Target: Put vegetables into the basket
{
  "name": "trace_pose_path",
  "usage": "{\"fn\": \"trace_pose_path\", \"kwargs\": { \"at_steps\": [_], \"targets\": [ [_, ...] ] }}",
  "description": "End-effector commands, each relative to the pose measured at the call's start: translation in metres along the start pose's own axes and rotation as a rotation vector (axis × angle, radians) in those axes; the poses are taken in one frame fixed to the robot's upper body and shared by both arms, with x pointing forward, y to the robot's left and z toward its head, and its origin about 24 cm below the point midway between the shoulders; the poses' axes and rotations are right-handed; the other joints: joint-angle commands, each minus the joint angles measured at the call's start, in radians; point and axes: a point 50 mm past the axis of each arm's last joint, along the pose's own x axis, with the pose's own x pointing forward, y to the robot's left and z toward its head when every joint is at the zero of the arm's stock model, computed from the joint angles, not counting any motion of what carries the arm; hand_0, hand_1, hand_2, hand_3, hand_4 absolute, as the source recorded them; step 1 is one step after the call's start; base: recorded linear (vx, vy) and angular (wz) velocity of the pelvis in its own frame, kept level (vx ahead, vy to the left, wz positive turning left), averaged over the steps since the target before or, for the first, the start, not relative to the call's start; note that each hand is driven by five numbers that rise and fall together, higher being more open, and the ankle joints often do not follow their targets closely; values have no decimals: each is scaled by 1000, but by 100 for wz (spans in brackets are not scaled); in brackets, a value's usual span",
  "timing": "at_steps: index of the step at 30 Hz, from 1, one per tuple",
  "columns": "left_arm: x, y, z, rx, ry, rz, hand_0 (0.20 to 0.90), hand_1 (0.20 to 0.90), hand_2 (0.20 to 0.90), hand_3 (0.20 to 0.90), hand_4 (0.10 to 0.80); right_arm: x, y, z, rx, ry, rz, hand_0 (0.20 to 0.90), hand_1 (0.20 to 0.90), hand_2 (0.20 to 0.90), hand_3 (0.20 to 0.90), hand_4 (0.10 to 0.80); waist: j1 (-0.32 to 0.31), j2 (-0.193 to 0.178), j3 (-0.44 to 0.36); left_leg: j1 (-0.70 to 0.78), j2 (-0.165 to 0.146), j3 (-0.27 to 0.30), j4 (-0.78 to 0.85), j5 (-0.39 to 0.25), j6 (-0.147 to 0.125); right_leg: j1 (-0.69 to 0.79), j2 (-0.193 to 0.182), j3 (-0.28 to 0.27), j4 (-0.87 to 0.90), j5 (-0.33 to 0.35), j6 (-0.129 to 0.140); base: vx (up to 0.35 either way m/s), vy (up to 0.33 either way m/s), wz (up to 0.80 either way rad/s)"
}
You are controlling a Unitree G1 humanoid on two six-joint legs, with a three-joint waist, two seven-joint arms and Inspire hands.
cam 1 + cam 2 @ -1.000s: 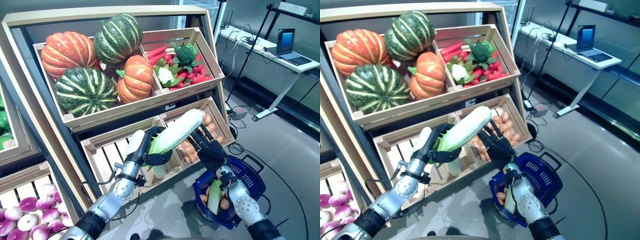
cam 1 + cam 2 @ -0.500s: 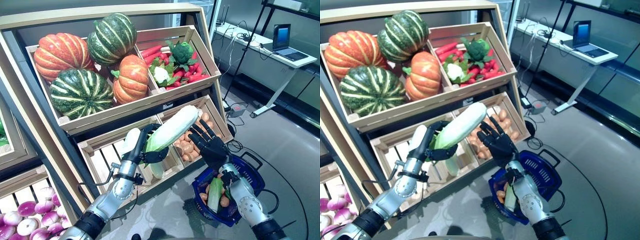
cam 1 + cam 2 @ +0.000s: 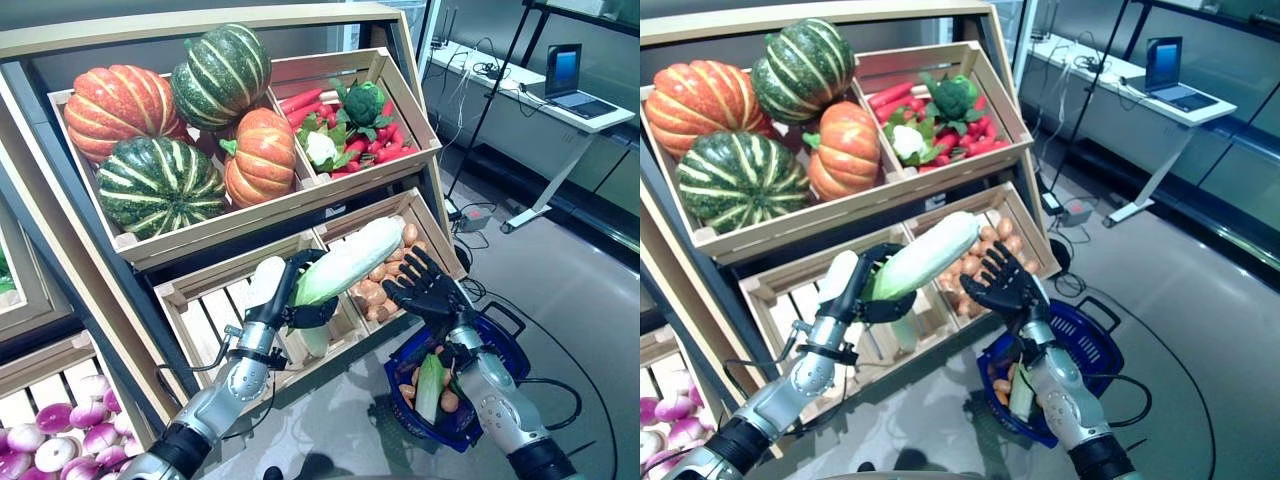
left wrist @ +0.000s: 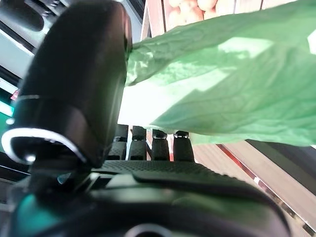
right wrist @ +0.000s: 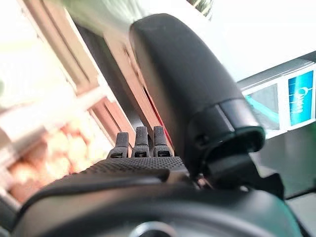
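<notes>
1. The left hand (image 3: 300, 290) holds a long pale-green and white cabbage (image 3: 345, 262); its fingers (image 4: 160, 148) and thumb are curled round the leafy lower end, clamped on it
2. The cabbage slants up and to the right, in front of the lower wooden crates of the produce stand (image 3: 60, 240), its white tip over the crate of potatoes (image 3: 385, 285)
3. The right hand (image 3: 428, 290) is raised just right of the cabbage's tip, apart from it, fingers (image 3: 1002, 262) spread and straight, holding nothing
4. The blue basket (image 3: 495, 350) stands on the floor (image 3: 590, 300) below the right arm, at the foot of the stand
5. Inside the basket lie a green-and-white leafy vegetable (image 3: 428, 385) and some small orange-brown vegetables (image 3: 449, 402)
6. The cabbage is not in the basket: it is in the air, up and to the left of it
7. The slatted crate (image 3: 215, 305) behind the left hand shows one more pale vegetable (image 3: 315, 340) hanging below the hand
8. The upper shelf carries orange and striped green pumpkins (image 3: 165, 185) in one crate, and red peppers (image 3: 385, 150) with cauliflower and broccoli in the crate beside it
9. Purple-and-white turnips (image 3: 60, 435) fill a crate at the lower left
10. A laptop (image 3: 575, 85) sits on a white tabletop (image 3: 520, 100) in the far right background
</notes>
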Motion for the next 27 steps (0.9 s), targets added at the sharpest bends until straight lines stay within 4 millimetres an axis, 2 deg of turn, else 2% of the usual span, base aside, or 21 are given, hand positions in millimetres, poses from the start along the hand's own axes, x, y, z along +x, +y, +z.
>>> {"fn": "trace_pose_path", "kwargs": {
  "at_steps": [1, 7, 11, 16, 27],
  "targets": [
    [34, 39, 34, -22, -203, 241, 300, 300, 300, 300, 400, 7, 18, 80, -4, -404, 70, 900, 900, 900, 900, 800, -1, 5, -18, 37, 17, -10, 2, -100, 5, -31, -48, 40, 11, 52, -7, 0, 0, 0],
    [32, 46, 28, -25, -182, 279, 300, 300, 300, 300, 400, 4, 10, 73, 22, -366, 53, 900, 900, 900, 900, 800, -7, 4, -21, 36, 18, -7, 2, -99, 4, -33, -48, 45, 10, 53, -7, 0, 0, 0],
    [31, 48, 28, -22, -181, 277, 300, 300, 300, 300, 400, 2, 7, 63, 138, -311, 94, 900, 900, 900, 900, 800, -11, 2, -23, 37, 20, -4, 2, -97, 4, -33, -48, 45, 10, 55, -7, 0, 0, 0],
    [32, 43, 29, -28, -202, 266, 300, 300, 300, 300, 400, 4, 15, 47, 363, -236, 205, 900, 900, 900, 900, 800, -9, -1, -24, 34, 22, -2, 2, -95, 3, -34, -47, 44, 9, 55, -7, -8, -5, -2],
    [34, 35, 41, -55, -276, 195, 300, 300, 300, 300, 400, 9, 31, 25, 590, -114, 342, 900, 900, 900, 900, 800, 9, -5, -30, 33, 21, -13, 2, -95, 0, -27, -50, 30, 6, 55, -6, -1, 0, 0]
  ]
}}
